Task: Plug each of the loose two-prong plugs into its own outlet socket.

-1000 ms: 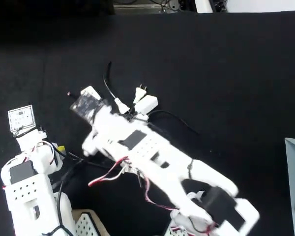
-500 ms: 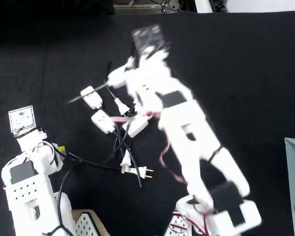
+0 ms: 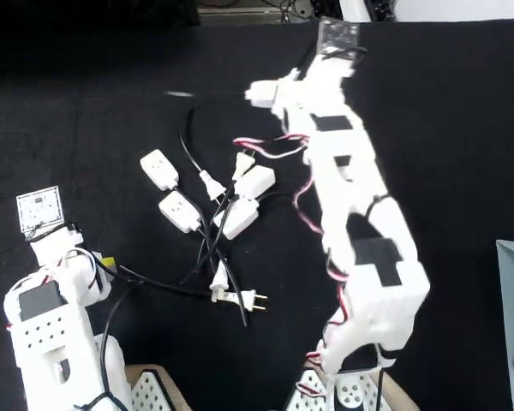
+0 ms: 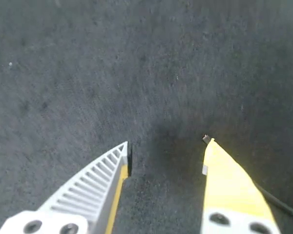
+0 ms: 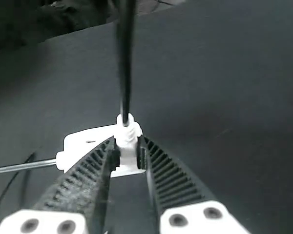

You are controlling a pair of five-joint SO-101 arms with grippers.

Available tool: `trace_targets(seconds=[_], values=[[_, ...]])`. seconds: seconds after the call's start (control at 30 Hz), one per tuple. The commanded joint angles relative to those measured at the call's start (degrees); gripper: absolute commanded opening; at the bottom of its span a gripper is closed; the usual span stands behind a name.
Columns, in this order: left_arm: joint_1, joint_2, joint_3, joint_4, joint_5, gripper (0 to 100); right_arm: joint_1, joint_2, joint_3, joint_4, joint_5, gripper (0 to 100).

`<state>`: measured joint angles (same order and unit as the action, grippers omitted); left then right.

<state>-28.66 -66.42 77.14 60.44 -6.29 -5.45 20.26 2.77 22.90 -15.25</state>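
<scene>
Left claw (image 4: 166, 144) gapes over near cloth (image 4: 136, 58), a loose plug (image 3: 240, 298) and sockets (image 3: 180, 211) lie mid-table, and far out the right claw (image 5: 128, 146) clamps a connector (image 5: 88, 141), which looks light, hard and slick, its cord (image 5: 124, 58) likely tugging, so best pinched by its flat sides.

My white arms (image 3: 351, 197) trail red and black cables (image 3: 270, 147); left tool (image 4: 167, 146) part yellow, right tool (image 5: 128, 146) ribbed black.
</scene>
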Motion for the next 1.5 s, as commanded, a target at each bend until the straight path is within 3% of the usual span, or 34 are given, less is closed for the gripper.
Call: trace_targets(seconds=[0.0,0.17,0.37,0.63,1.0,1.47], values=[[-0.57,-0.70,-0.48,-0.88,0.18,25,2.29,0.48,-6.55,1.67,-1.05,3.1],[-0.57,-0.70,-0.48,-0.88,0.18,25,0.09,-1.10,-13.49,17.67,-1.05,17.9],[-0.57,-0.70,-0.48,-0.88,0.18,25,-4.40,-6.46,-18.07,31.56,-0.35,17.8],[-0.57,-0.70,-0.48,-0.88,0.18,25,-15.65,-9.01,-16.48,45.89,10.99,17.8],[-0.57,-0.70,-0.40,-0.88,0.18,25,-23.30,-2.07,-4.26,34.55,17.58,17.8],[-0.48,-0.70,-0.40,-0.88,0.09,25,-25.67,3.65,-4.26,32.44,17.58,17.8]])
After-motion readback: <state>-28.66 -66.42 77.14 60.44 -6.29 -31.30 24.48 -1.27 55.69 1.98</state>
